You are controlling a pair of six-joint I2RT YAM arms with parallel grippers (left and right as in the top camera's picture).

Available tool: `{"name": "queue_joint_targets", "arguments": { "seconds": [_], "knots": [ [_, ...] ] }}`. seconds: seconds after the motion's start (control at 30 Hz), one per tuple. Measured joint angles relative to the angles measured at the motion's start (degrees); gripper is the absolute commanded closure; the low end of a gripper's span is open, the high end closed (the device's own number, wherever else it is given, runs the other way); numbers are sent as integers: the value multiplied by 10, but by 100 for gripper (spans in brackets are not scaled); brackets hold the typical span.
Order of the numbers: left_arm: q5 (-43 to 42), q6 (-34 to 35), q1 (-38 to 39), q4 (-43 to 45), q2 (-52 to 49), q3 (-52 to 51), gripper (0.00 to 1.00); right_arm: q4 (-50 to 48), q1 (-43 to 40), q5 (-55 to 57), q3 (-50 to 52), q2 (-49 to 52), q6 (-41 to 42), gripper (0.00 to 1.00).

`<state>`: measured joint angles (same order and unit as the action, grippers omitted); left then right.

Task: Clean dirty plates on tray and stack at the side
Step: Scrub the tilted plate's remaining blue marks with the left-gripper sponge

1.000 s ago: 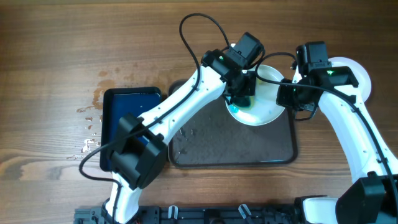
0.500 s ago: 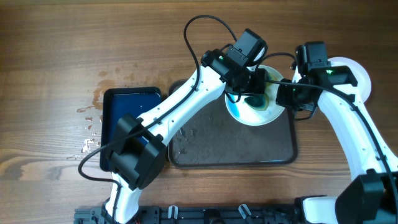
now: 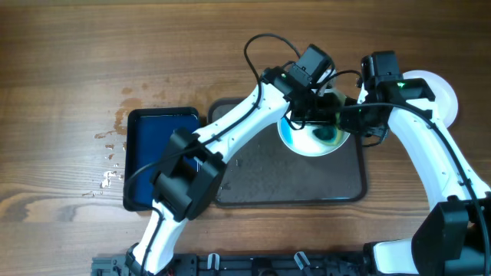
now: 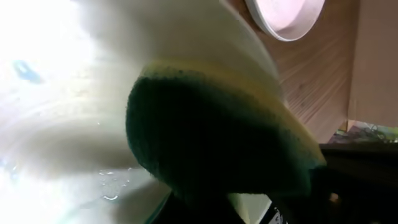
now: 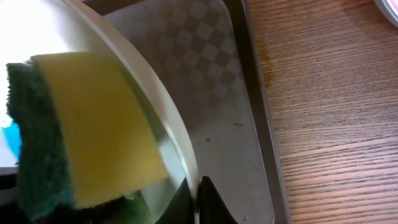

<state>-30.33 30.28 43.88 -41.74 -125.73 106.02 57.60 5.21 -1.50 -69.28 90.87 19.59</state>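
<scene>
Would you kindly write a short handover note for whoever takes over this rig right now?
Left gripper: shut on the sponge, pressed onto the dirty plate.
Right gripper: jaws pinch that plate's rim.
The plate is in the tray's far right part, and teal marks show on it.
Done: a white plate lies on the table right of the tray. It is unclear whether more lie beneath it.
Left: finish wiping, then stack it there.

You see a rectangular foam sponge (image 5: 93,130), yellow with one dark green scouring face. The round shallow plate (image 3: 303,142) under it is white, tinted pale blue, with teal smears. The rectangular rimmed tray (image 5: 211,74) is dark grey-brown with a faint chequered pattern. The wooden desk (image 5: 323,112) has brown grain.
</scene>
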Motion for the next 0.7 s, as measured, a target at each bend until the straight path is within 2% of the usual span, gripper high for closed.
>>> {"name": "queue_joint_targets", "arguments": {
  "seconds": [0.2,0.47,0.7],
  "knots": [
    [19,0,0,-7,0,0,96,0,0,0,0,0,0,96],
    [111,0,0,-90,0,0,96,2,0,0,0,0,0,96],
    [180,0,0,-117,0,0,96,2,0,0,0,0,0,95]
  ]
}}
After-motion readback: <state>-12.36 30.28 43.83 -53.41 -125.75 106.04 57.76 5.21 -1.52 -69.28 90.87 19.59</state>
